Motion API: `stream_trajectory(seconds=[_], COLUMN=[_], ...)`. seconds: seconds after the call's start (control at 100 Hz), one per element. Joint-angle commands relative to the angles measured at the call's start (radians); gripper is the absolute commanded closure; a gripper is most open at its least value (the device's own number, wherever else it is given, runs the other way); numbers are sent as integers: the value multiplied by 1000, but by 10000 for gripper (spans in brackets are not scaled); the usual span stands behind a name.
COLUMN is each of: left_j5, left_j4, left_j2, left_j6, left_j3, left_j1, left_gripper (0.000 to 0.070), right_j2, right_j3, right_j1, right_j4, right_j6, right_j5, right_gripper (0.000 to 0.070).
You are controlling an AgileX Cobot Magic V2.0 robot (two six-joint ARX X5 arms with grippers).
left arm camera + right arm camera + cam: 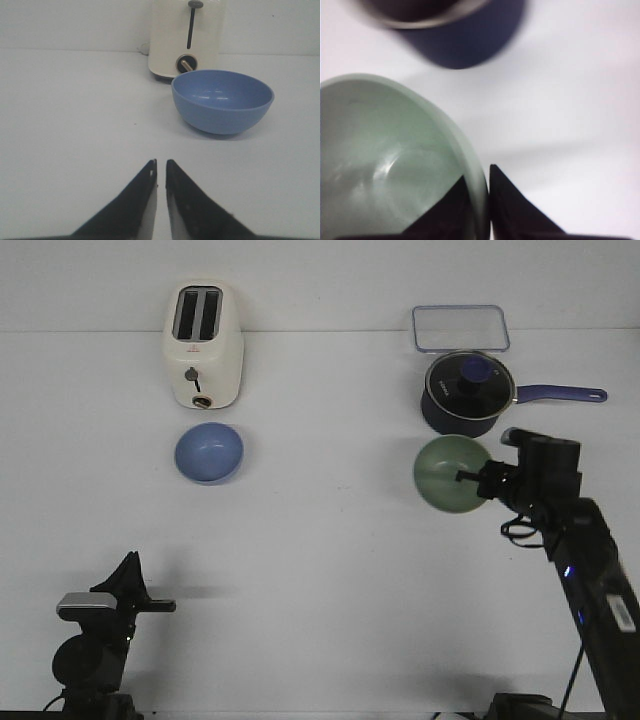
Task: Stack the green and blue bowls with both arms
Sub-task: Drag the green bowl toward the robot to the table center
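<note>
Your right tool [472, 478] is clamped on the rim of the green bowl [448, 474]: in the right wrist view one finger [447, 210] sits inside the bowl and the other outside, with the wall pinched between them. From the front the bowl looks tipped up on edge, its hollow facing the camera, just in front of the navy saucepan [468, 395]. Whether it has left the tabletop [330, 570] I cannot tell.

Your left tool [161, 172] is drawn almost together, only a thin slit between its tips, and holds nothing. It sits low at the near left, well apart from the blue bowl [209, 452], which rests upright just in front of the toaster [203, 345].

To do this step well, keep the pinch firm, since a smooth rim held at one point will want to swing. Raise the green bowl clear of the saucepan before you carry it across, level it, and lower it onto the open table, for your left arm to stack the blue one into it.
</note>
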Motion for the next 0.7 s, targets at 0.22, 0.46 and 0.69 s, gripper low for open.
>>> stream_trajectory(seconds=[0.22,0.46,0.69], left_j5=[1,2,2], left_j4=[10,10,10], left_j2=[-2,-2,-2], left_j6=[13,13,13], left_j3=[-20,-20,-20], left_j1=[-1,-1,-1], left_gripper=[685,685,685], right_j2=[-241,-192,-129], right_j3=[-271,-415,-421], right_j1=[396,640,721], right_j4=[26,166,185], right_j6=[68,170,172], right_j5=[2,40,113], right_gripper=[700,700,700])
